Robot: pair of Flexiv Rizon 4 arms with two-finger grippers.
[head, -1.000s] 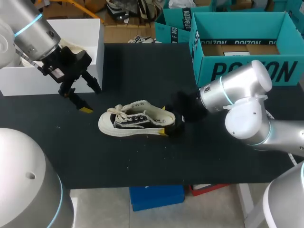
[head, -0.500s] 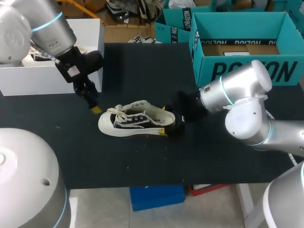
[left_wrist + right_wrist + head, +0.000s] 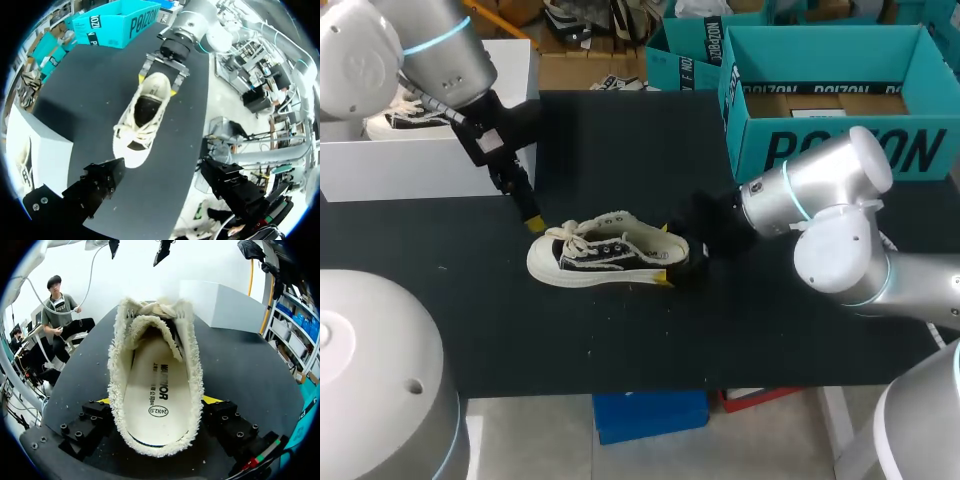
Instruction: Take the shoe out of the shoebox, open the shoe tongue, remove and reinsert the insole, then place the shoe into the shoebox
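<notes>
- Lying upright on its sole near the middle of the black table (image 3: 770, 330), the shoe (image 3: 605, 250) has its toe toward my left side and its heel toward my right arm.
- The right gripper (image 3: 682, 265) pinches the shoe's heel. In the right wrist view its two fingers press against the heel's fuzzy collar from either side, with a yellow tip showing beside each.
- The insole (image 3: 157, 400) sits flat inside the shoe, in plain sight through the opening just ahead of the right gripper.
- The left gripper (image 3: 533, 223) hangs well above the table just beside the shoe's toe, apart from it, with one yellow tip showing in the head view.
- Its fingers are spread wide with nothing between them. In the left wrist view the shoe lies ahead of the gap, toe nearest and heel farthest.
- The white shoebox (image 3: 440, 165) stands at the table's far left corner, behind the left arm and well apart from the shoe. Another shoe (image 3: 395, 120) lies inside it.
- A teal box (image 3: 840, 150) stands at the far right, behind the right arm.
</notes>
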